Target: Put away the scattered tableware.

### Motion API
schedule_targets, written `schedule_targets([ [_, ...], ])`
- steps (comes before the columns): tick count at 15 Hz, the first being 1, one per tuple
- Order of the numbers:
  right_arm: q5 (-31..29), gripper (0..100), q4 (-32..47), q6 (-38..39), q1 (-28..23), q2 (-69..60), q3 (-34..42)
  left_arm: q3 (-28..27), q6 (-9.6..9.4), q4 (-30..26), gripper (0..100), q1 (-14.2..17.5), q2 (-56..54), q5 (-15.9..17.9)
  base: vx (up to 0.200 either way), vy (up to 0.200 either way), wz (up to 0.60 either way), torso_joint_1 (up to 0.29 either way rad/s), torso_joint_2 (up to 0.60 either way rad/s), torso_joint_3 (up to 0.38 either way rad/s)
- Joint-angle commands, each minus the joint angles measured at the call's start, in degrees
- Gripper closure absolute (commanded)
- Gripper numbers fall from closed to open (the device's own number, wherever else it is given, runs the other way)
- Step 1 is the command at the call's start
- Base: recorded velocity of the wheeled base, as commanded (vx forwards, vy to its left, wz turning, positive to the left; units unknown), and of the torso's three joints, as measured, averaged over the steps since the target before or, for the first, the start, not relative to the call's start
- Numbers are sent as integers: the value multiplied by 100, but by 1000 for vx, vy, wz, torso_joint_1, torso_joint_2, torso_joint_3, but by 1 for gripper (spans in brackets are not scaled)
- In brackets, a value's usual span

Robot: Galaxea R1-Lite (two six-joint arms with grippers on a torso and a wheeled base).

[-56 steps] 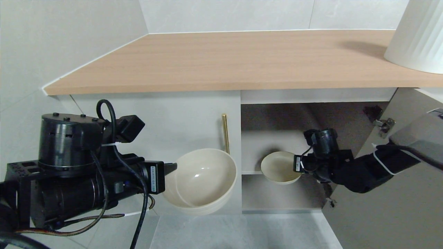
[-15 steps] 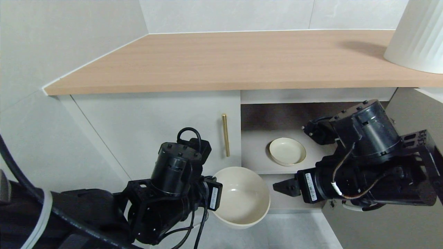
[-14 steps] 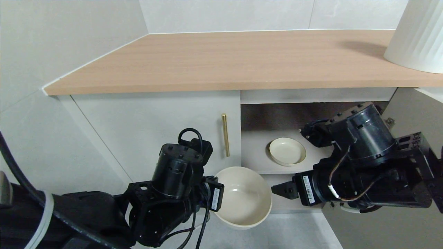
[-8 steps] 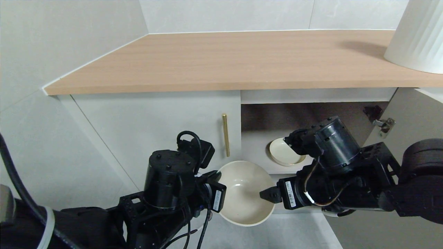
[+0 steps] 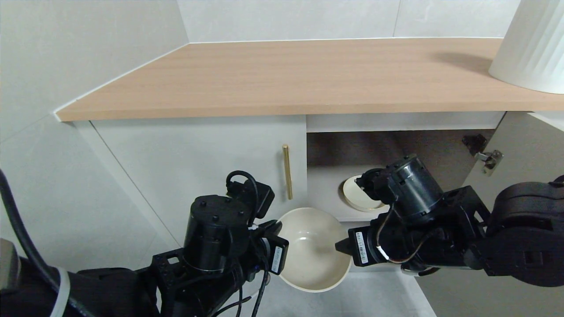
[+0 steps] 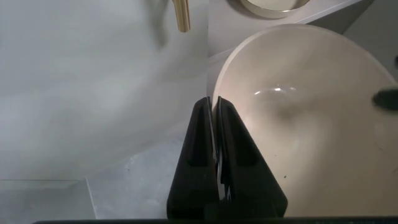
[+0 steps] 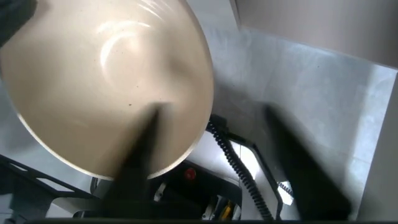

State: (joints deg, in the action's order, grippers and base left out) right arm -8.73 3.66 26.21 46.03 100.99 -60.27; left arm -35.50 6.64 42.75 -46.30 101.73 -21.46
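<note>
Holding bowl [image 5: 308, 251]: left pincer [image 6: 213, 102] pinched tight on its rim.
Right pincer [image 7: 211, 118]: wide, around the bowl's other edge.
Small plate [image 5: 359, 199]: on cupboard shelf [image 5: 324, 203].

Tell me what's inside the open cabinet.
A cream plate lies on the shelf, partly covered by the right arm. Below the shelf is mostly hidden behind that arm and the bowl.

Shelf [image 5: 322, 198] open to front — plate [image 5: 354, 200] occupies left part; left door [image 5: 198, 158] shut.
</note>
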Motion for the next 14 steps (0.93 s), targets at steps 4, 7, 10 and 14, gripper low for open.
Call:
schedule_targets([
  [4,3,100,3,7,2,97,-2,-1,4,5,100,-28,-30,-25,0,0,0,0,0,0],
  [7,3,100,3,7,2,88,-2,-1,4,5,100,-37,-30,-25,0,0,0,0,0,0],
  [10,3,100,3,7,2,97,-2,-1,4,5,100,-28,-30,-34,0,0,0,0,0,0],
  [14,3,100,3,7,2,97,-2,34,4,5,0,-28,-30,-34,0,0,0,0,0,0],
])
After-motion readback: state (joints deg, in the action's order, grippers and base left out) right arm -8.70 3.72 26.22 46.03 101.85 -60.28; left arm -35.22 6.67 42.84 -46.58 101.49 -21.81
